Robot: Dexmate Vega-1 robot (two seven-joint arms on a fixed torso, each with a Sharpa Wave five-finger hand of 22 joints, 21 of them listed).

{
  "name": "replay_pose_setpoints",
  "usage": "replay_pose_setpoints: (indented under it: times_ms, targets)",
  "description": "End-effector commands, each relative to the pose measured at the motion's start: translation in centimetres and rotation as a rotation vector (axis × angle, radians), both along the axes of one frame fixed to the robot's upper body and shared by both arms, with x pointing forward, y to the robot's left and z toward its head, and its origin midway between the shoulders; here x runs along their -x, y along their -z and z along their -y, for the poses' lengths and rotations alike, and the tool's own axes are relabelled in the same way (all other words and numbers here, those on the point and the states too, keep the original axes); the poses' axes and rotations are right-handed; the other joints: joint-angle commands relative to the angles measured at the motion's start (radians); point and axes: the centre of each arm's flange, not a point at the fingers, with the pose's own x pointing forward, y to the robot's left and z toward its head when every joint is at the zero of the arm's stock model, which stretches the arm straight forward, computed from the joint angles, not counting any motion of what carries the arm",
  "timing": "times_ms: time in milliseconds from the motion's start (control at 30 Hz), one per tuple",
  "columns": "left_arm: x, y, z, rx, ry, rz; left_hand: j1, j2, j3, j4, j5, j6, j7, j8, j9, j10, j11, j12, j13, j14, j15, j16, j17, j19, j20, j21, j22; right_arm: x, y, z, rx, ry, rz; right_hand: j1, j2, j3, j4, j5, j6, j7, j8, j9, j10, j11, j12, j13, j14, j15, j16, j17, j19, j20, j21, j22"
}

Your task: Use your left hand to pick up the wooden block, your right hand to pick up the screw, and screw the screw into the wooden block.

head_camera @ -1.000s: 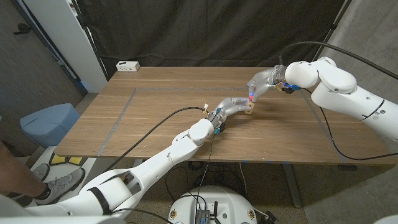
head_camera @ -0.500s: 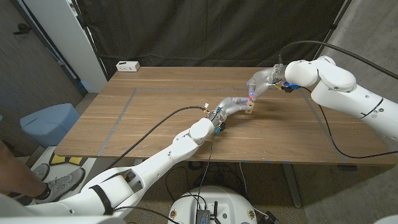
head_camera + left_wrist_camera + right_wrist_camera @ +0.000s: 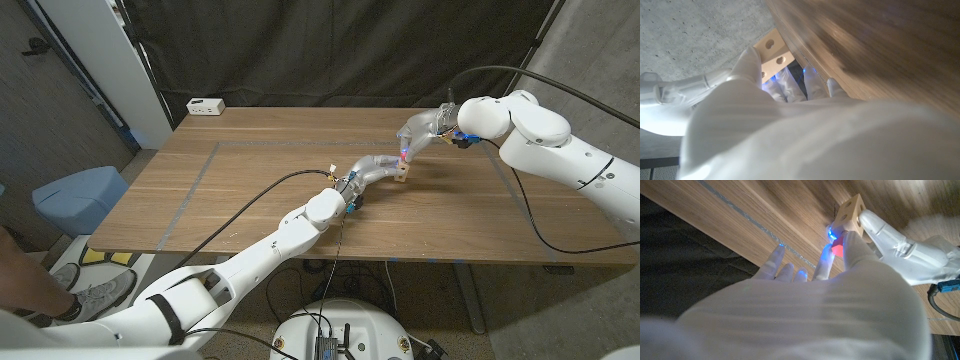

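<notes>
The left robot hand (image 3: 378,168) holds the small pale wooden block with round holes (image 3: 401,177) low over the brown wooden surface (image 3: 250,180), right of centre. The right robot hand (image 3: 418,132) pinches a red-glowing screw (image 3: 838,248) against the block.

left hand (image 3: 380,168) and right hand (image 3: 418,133) meet, fingers curled.

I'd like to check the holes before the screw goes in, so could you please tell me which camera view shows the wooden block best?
The left wrist view: the wooden block is close, with two round holes plainly facing the camera, the left robot hand against it. The right wrist view shows much of the block with several holes. In the head view it is small between both hands.
</notes>
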Motion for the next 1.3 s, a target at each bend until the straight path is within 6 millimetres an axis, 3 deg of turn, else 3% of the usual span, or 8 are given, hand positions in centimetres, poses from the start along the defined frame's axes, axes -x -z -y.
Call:
replay_pose_setpoints:
  times_ms: [33, 300, 633, 767, 1300]
  targets:
    - [-0.11, 0.01, 0.13, -0.001, -0.001, -0.005, -0.02, 0.03, 0.009, 0.001, 0.005, 0.03, 0.021, 0.011, 0.003, 0.006, 0.0, 0.009, 0.004, 0.008, -0.079, -0.002, 0.003, 0.005, 0.005, 0.007, 0.004, -0.14, 0.18, 0.28, -0.014, 0.0, 0.001, -0.01, 0.009, -0.001, 0.009, 0.0, 0.026, 0.002, 0.014, 0.007, 0.013, -0.002, 0.007, 0.003, 0.011, -0.021, 0.003, 0.002, 0.014, -0.002, 0.004, 0.003]
    - [-0.05, 0.09, 0.2, -0.003, -0.002, -0.006, -0.02, 0.03, 0.01, 0.001, 0.006, 0.032, 0.021, 0.011, 0.003, 0.006, 0.0, 0.009, 0.004, 0.008, -0.077, -0.001, 0.003, 0.005, 0.005, 0.007, 0.004, -0.23, 0.34, 0.47, -0.03, -0.003, 0.005, -0.018, 0.014, -0.006, 0.013, 0.0, 0.048, 0.019, 0.027, 0.011, 0.033, 0.0, 0.011, 0.003, 0.027, -0.026, 0.009, 0.002, 0.036, -0.015, 0.01, 0.003]
    - [0.01, 0.18, 0.19, -0.004, -0.004, -0.007, -0.022, 0.031, 0.01, 0.002, 0.006, 0.032, 0.021, 0.011, 0.003, 0.006, 0.0, 0.009, 0.004, 0.008, -0.078, -0.001, 0.003, 0.005, 0.005, 0.007, 0.004, -0.23, 0.66, 0.86, -0.047, 0.005, 0.016, -0.03, 0.02, -0.015, 0.017, -0.001, 0.079, 0.037, 0.036, 0.001, 0.06, 0.011, 0.015, 0.003, 0.048, -0.026, 0.014, 0.001, 0.058, -0.052, 0.011, 0.002]
    - [0.03, 0.16, 0.2, -0.004, -0.003, -0.006, -0.02, 0.029, 0.011, 0.0, 0.006, 0.033, 0.02, 0.012, 0.003, 0.006, 0.0, 0.009, 0.004, 0.008, -0.079, -0.002, 0.002, 0.005, 0.005, 0.007, 0.004, -0.18, 0.73, 0.96, -0.053, 0.008, 0.023, -0.045, 0.02, -0.022, 0.023, -0.002, 0.091, 0.044, 0.039, -0.002, 0.071, 0.023, 0.016, 0.002, 0.056, -0.027, 0.016, 0.001, 0.065, -0.056, 0.011, 0.002]
    - [0.19, 0.19, 0.09, -0.002, -0.002, -0.003, -0.021, 0.031, 0.012, 0.001, 0.006, 0.032, 0.022, 0.011, 0.003, 0.006, 0.0, 0.009, 0.004, 0.008, -0.076, -0.001, 0.003, 0.008, 0.008, 0.008, 0.004, -0.05, 1.06, 0.57, -0.056, 0.004, 0.038, -0.091, 0.032, -0.043, 0.041, 0.003, 0.169, 0.057, 0.063, -0.014, 0.1, 0.018, 0.016, 0.001, 0.075, -0.032, 0.018, 0.002, 0.085, -0.066, 0.009, 0.001]
